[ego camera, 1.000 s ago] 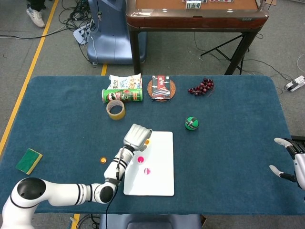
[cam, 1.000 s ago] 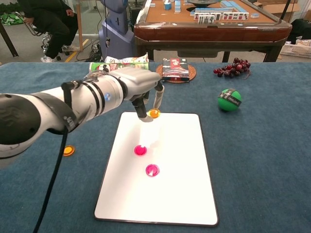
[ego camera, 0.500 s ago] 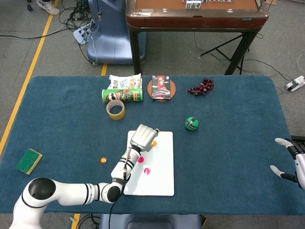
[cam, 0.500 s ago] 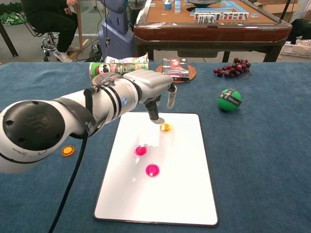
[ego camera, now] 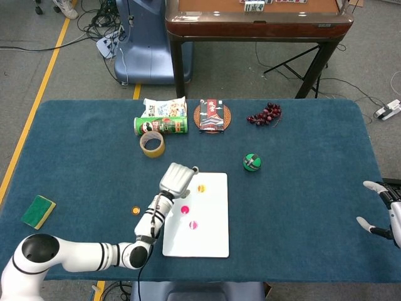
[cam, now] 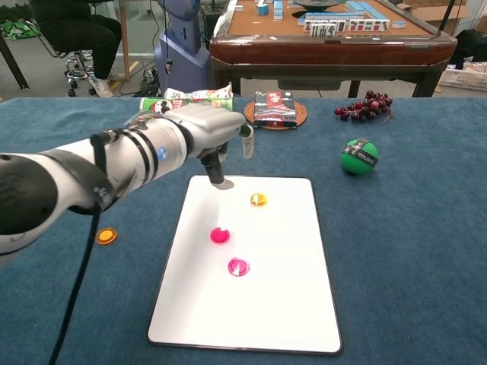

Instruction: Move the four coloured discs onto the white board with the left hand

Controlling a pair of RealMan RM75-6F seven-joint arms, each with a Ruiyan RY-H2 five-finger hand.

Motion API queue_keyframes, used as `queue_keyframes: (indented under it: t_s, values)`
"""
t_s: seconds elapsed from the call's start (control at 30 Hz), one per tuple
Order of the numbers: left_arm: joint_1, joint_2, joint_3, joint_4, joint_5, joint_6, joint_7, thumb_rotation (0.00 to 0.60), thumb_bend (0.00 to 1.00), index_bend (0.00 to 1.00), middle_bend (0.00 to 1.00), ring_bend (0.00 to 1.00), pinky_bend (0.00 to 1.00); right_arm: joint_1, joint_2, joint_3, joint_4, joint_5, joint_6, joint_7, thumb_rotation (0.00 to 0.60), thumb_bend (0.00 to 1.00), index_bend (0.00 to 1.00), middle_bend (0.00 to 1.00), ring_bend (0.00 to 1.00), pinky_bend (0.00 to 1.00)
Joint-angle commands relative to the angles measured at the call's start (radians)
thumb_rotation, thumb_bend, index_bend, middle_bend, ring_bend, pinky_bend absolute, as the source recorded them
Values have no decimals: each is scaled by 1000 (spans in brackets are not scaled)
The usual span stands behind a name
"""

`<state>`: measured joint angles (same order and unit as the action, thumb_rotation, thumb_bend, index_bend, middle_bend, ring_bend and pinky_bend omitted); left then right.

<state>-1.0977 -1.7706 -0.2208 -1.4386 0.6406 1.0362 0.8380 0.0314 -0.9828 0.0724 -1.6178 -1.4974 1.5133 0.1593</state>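
The left hand (cam: 204,131) hovered over the far-left corner of the white board (cam: 281,304), fingers apart and holding nothing. A yellow disc (cam: 259,199) lay on the board at about four o'clock from the hand, just beside it but apart. Two pink discs (cam: 220,235) lay further down the board, near six o'clock. An orange disc (cam: 106,236) sat off the board on the blue cloth, at about eight o'clock. The right hand (ego camera: 383,212) rested open at the table's right edge.

Three discs (cam: 219,235) on white board (cam: 281,304), one (cam: 106,236) off.
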Motion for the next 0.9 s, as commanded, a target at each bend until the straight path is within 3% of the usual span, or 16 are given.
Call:
queue_keyframes:
  t_s: [0.03, 0.47, 0.9]
  values:
    - [57, 78, 24, -98, -18, 43, -18, 600, 267, 444, 1000, 1000, 1000, 2, -2, 0, -3, 0, -3, -8, 600, 0, 248, 276, 286, 479]
    - [181, 258, 133, -319, 50, 106, -65, 600, 267, 477, 1000, 1000, 1000, 15, -13, -5, -19, -6, -23, -61, 600, 0, 248, 276, 286, 479]
    - [249, 269, 214, -329, 113, 98, -98, 600, 267, 451, 1000, 1000, 1000, 16, -15, -6, -24, -4, -24, -72, 600, 0, 248, 276, 286, 479]
